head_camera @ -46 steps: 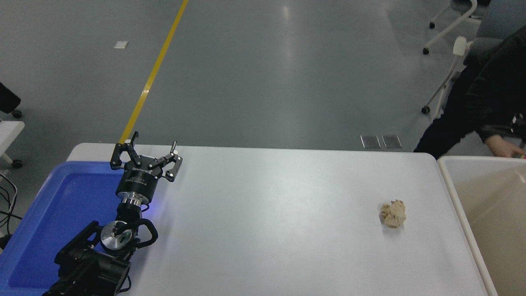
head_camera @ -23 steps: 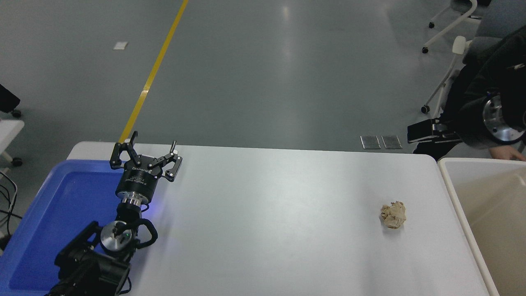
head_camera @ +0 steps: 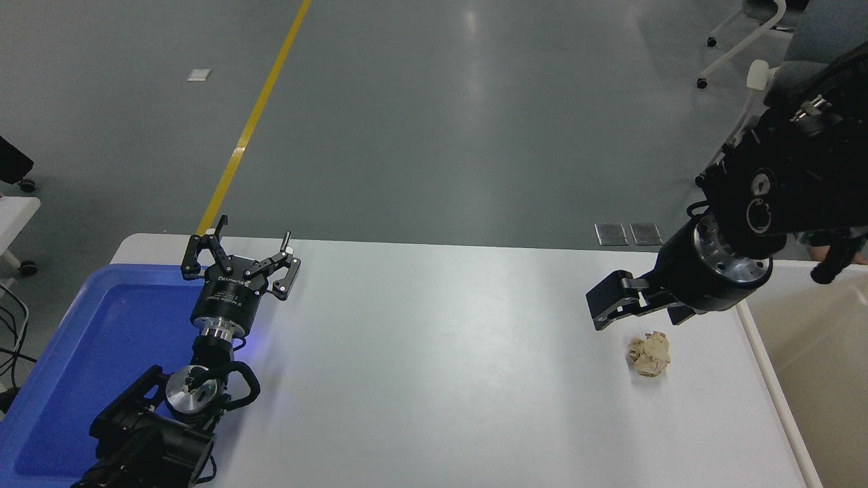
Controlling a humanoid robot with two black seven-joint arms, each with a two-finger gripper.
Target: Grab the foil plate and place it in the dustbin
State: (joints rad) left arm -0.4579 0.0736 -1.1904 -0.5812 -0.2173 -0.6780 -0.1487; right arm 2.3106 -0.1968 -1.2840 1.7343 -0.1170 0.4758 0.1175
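Note:
No foil plate shows anywhere in the head view; it is hidden or out of view. The dustbin (head_camera: 774,393), beige with a white rim, stands at the table's right edge, its inside only partly in view. My right gripper (head_camera: 637,318) reaches in from the upper right and hangs open and empty high above a crumpled tan paper ball (head_camera: 649,354). My left gripper (head_camera: 243,256) is parked open at the lower left, over the blue tray's far corner.
A blue plastic tray (head_camera: 81,352) lies at the table's left end under my left arm. A person's hand (head_camera: 837,254) shows behind my right arm by the bin's far rim. Chair legs (head_camera: 739,47) stand on the floor beyond.
My right arm has swung in from the right edge and down to the left, over the paper ball. It now covers the person in dark clothes. The left arm has not moved.

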